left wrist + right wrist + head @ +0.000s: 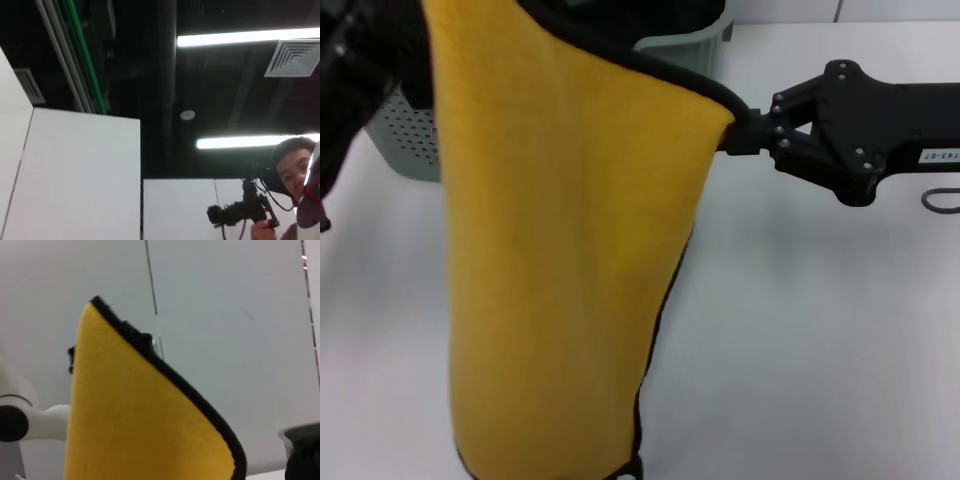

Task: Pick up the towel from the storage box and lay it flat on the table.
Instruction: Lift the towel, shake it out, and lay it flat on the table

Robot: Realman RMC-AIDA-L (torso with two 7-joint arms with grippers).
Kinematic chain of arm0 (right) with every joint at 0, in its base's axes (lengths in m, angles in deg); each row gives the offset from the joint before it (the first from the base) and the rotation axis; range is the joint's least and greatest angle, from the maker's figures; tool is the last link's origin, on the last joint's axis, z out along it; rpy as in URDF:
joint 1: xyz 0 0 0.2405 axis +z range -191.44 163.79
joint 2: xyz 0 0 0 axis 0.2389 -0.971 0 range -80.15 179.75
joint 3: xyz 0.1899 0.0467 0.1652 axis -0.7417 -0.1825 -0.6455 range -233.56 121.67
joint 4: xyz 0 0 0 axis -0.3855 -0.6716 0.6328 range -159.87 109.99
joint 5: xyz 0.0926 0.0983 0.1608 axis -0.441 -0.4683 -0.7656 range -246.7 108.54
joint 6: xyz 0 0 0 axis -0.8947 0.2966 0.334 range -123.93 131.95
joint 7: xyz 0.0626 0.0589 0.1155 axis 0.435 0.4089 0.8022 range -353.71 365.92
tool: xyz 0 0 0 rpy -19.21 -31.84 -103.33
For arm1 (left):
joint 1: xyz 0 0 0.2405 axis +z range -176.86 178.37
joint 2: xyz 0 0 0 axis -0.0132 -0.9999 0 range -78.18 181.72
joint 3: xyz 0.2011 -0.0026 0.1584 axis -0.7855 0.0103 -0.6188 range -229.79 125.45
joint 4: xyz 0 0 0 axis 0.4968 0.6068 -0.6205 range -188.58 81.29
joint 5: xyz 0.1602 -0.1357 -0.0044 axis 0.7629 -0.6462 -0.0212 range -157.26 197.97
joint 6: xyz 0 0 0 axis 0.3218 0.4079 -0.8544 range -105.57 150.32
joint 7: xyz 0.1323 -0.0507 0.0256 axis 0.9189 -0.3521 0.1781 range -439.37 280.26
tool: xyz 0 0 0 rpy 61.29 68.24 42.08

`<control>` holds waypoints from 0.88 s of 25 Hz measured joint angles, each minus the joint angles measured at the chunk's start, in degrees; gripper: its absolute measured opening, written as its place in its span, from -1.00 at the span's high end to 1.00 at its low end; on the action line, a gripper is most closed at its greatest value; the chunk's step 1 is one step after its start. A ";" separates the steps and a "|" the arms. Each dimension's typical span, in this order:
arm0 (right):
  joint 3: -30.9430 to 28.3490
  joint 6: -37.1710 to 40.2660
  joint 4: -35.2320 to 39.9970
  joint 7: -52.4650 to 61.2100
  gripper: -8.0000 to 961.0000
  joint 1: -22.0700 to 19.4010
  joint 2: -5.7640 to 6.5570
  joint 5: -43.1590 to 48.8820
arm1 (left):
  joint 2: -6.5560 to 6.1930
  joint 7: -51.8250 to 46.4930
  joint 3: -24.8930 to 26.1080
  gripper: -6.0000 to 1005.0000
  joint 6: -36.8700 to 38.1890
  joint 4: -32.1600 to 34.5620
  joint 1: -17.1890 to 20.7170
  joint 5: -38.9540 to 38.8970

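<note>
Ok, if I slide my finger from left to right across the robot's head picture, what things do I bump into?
left gripper → towel hanging down → right gripper pinching the towel's corner → right arm, all above the table.

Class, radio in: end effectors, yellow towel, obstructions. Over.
Right end effector shut on the yellow black-edged cloth towel. Towel hangs above the smooth white table, clear of the grey-green perforated plastic storage box. Left end effector partly in view. No obstructions visible.
</note>
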 joint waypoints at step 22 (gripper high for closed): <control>1.81 -1.73 29.67 22.12 0.98 -19.14 -0.36 -4.34 | 3.46 -20.79 11.46 0.95 -0.56 6.26 10.88 15.56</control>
